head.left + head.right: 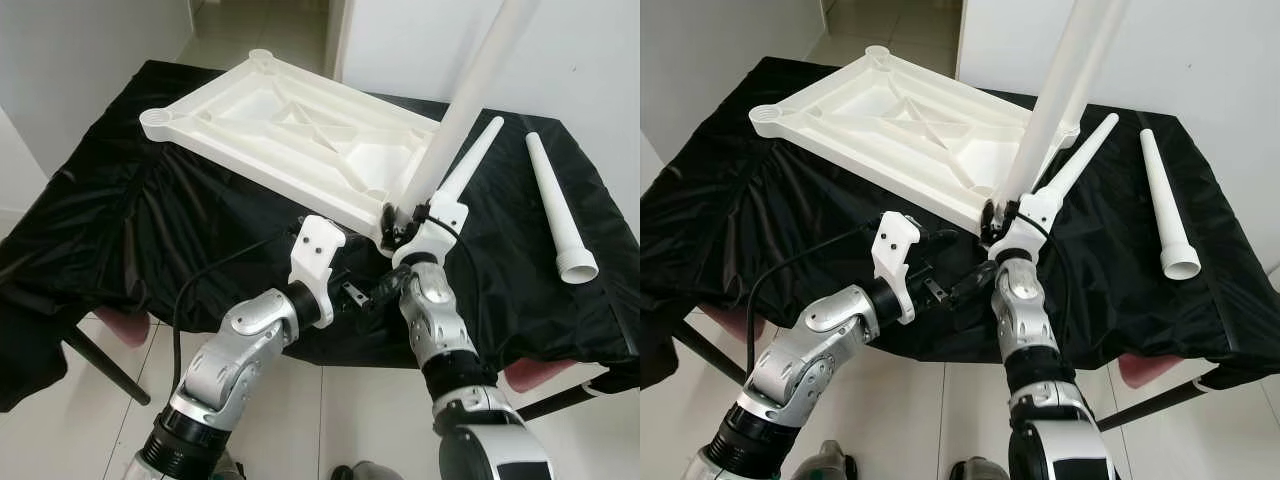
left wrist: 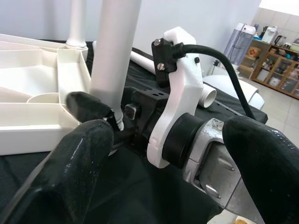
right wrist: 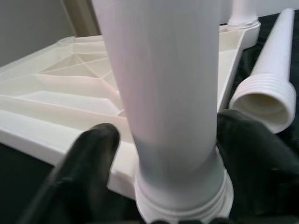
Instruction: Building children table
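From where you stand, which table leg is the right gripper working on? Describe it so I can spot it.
On the black-draped table lies the upturned white tabletop. At its near right corner the right gripper's fingers stand open around one white leg. That leg rises steeply; another stands at the far right corner, and the other two legs lie flat on the cloth.

The white plastic tabletop (image 1: pixel 290 130) lay upside down on the black-draped surface (image 1: pixel 120 220), ribbed underside up, with round leg sockets at its far and left corners. One long white leg (image 1: pixel 470 95) stood tilted at the near right corner, its threaded end at the socket, and another stood at the far right corner. Two more tapered legs lay to the right: one (image 1: pixel 472 152) just beside the tabletop, another (image 1: pixel 558 205) farther right, its open threaded end nearest.
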Robot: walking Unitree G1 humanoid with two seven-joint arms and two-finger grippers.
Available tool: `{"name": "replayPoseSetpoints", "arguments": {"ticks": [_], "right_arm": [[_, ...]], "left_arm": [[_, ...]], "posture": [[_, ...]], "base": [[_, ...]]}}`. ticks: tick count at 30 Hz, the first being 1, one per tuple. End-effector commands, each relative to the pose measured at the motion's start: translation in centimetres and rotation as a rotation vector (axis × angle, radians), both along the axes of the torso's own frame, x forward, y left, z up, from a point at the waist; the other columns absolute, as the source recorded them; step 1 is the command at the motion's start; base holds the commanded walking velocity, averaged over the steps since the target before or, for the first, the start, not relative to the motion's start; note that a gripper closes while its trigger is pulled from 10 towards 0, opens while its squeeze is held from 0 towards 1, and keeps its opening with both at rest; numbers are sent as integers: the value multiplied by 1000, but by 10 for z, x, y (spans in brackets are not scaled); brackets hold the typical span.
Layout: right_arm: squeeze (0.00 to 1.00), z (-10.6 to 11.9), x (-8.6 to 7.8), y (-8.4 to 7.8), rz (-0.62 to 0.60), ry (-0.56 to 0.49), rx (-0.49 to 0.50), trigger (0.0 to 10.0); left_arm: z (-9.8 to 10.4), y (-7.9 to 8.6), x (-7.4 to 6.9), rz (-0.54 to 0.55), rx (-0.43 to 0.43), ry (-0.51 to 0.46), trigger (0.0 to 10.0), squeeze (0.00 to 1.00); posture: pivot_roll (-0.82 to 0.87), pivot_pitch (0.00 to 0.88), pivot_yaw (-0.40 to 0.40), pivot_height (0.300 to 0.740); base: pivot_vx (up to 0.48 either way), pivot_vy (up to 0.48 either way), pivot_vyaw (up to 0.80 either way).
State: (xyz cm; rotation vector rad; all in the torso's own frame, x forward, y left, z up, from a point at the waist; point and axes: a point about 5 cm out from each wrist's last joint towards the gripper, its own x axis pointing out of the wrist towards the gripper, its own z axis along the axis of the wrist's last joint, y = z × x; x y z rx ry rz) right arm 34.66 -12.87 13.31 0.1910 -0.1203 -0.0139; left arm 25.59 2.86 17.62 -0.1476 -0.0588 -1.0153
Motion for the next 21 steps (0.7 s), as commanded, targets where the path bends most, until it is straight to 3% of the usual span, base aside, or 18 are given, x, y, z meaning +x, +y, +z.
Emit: {"name": "replayPoseSetpoints", "arguments": {"ticks": [1, 9, 10, 16, 21], "right_arm": [[1000, 7, 0, -3, 18, -40, 14, 10000], [1000, 8, 1, -8, 60, -29, -22, 10000], [0, 8, 1, -9, 89, -32, -41, 10000], [0, 7, 6, -24, 257, -34, -144, 10000], [0, 7, 10, -33, 315, -21, -170, 10000]], "left_arm": [[-1, -3, -2, -29, -3, 8, 10000, 0], [-1, -3, -2, -33, -3, 7, 10000, 0], [-1, -3, -2, -34, -2, 6, 10000, 0], [-1, -5, -2, -49, 3, 4, 10000, 0], [-1, -5, -1, -52, 4, 3, 10000, 0]], "posture": [[89, 24, -71, 740], [86, 13, -70, 740], [86, 12, -70, 740], [79, 2, -63, 740], [79, 0, -62, 740]], "base": [[0, 0, 0], [0, 0, 0], [0, 0, 0], [0, 0, 0], [0, 0, 0]]}}
